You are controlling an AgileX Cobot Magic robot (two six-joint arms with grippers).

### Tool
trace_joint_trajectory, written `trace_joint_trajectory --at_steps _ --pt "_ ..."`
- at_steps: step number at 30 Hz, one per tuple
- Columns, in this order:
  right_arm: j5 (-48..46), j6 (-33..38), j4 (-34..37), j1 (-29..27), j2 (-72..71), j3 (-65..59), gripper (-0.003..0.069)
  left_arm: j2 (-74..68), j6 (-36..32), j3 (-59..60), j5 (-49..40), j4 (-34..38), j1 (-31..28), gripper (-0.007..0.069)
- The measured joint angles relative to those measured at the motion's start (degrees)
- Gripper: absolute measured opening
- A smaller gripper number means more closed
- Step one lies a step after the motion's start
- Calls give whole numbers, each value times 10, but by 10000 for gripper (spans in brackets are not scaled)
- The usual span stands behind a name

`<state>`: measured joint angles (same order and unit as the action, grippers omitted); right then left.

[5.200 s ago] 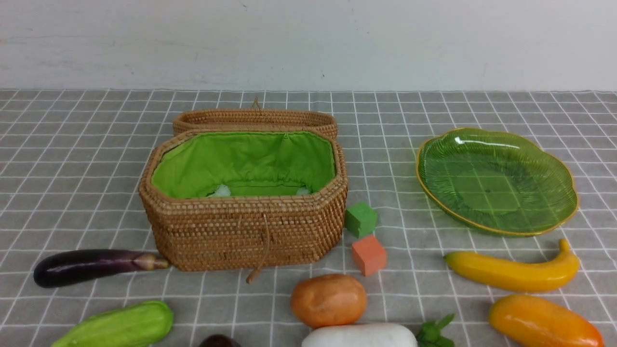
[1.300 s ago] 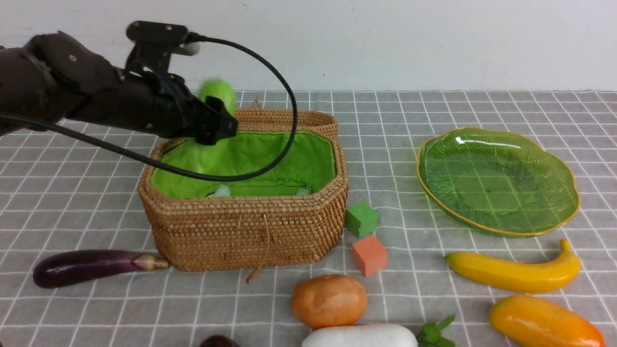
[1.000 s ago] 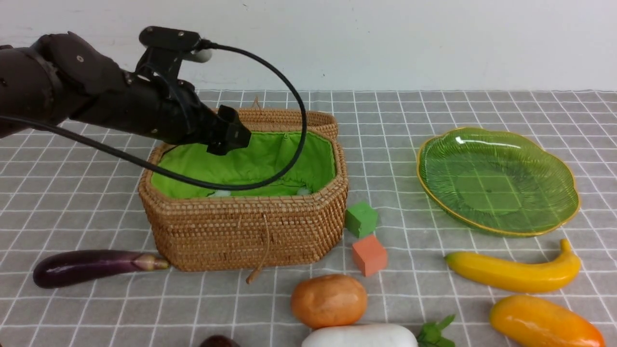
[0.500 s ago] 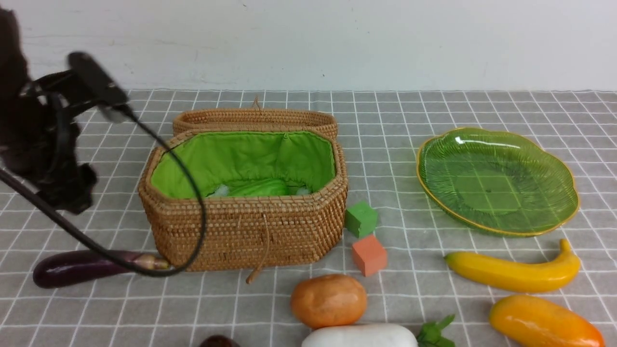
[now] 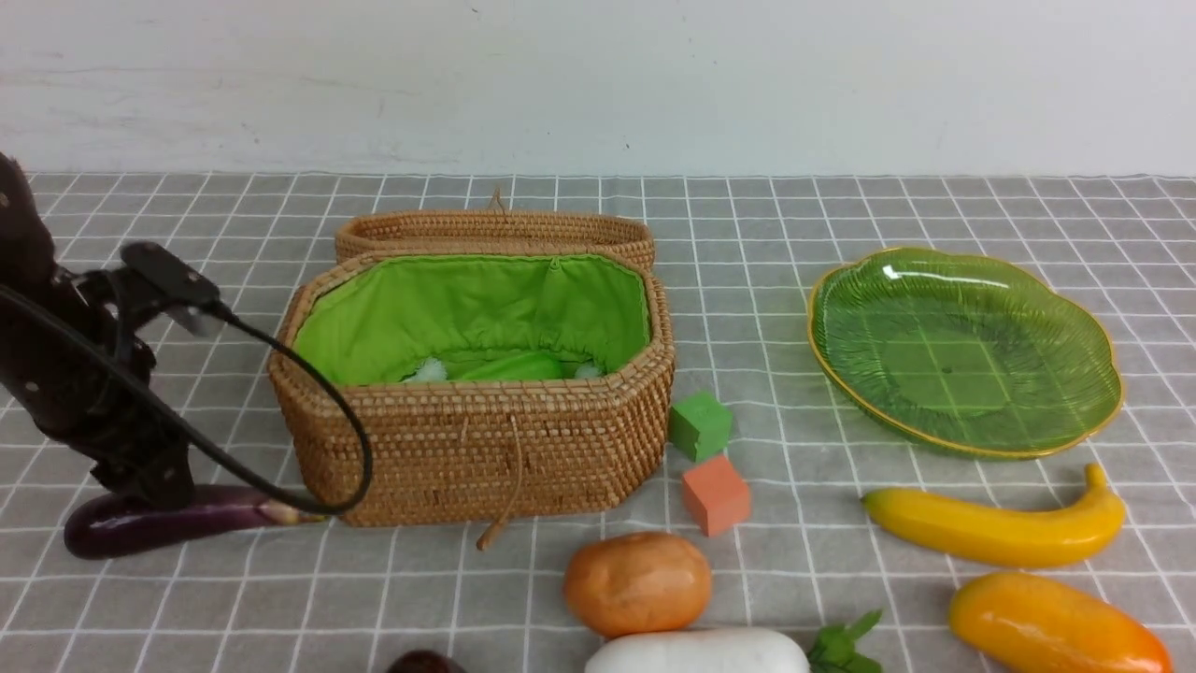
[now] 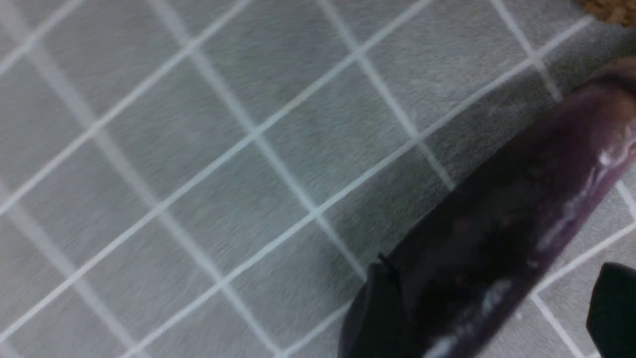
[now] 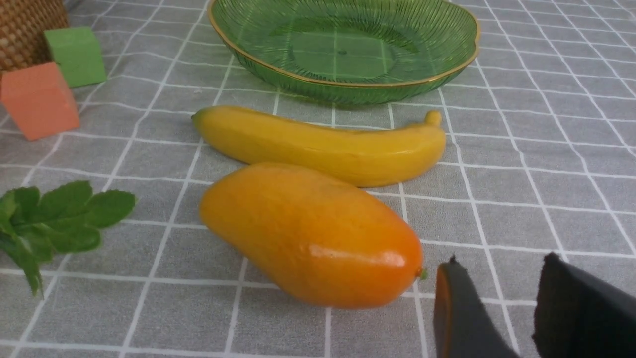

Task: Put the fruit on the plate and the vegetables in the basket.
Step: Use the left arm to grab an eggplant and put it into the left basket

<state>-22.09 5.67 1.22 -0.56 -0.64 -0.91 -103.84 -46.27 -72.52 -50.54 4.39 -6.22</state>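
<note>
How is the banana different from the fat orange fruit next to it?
The banana is long, thin and a bit curved; the orange fruit is short, fat and egg-shaped. The banana is plain yellow; the orange fruit is more orange. The banana lies closer to the green plate than the orange fruit does. Both are shiny and lie on the grey cloth, not on the plate.

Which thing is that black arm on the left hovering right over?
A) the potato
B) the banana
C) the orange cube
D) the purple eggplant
D: the left gripper has its open fingers on either side of the eggplant, which lies by the basket.
</note>
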Motion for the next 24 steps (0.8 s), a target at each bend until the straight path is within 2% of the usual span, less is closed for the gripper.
trace_joint_trajectory --at_steps 5,15,16,18,24 --pt "0 0 0 0 0 0 242 -40 -21 -1 1 -5 0 510" --pt "0 0 0 0 0 0 242 -42 -24 -4 -24 -3 -3 410" --pt "0 0 0 0 0 0 242 -38 -20 -4 -37 -2 -7 372" --pt "0 0 0 0 0 0 242 -31 -18 -3 -51 -1 -11 352" --pt "0 0 0 0 0 0 242 34 -5 -1 -76 -19 -19 353"
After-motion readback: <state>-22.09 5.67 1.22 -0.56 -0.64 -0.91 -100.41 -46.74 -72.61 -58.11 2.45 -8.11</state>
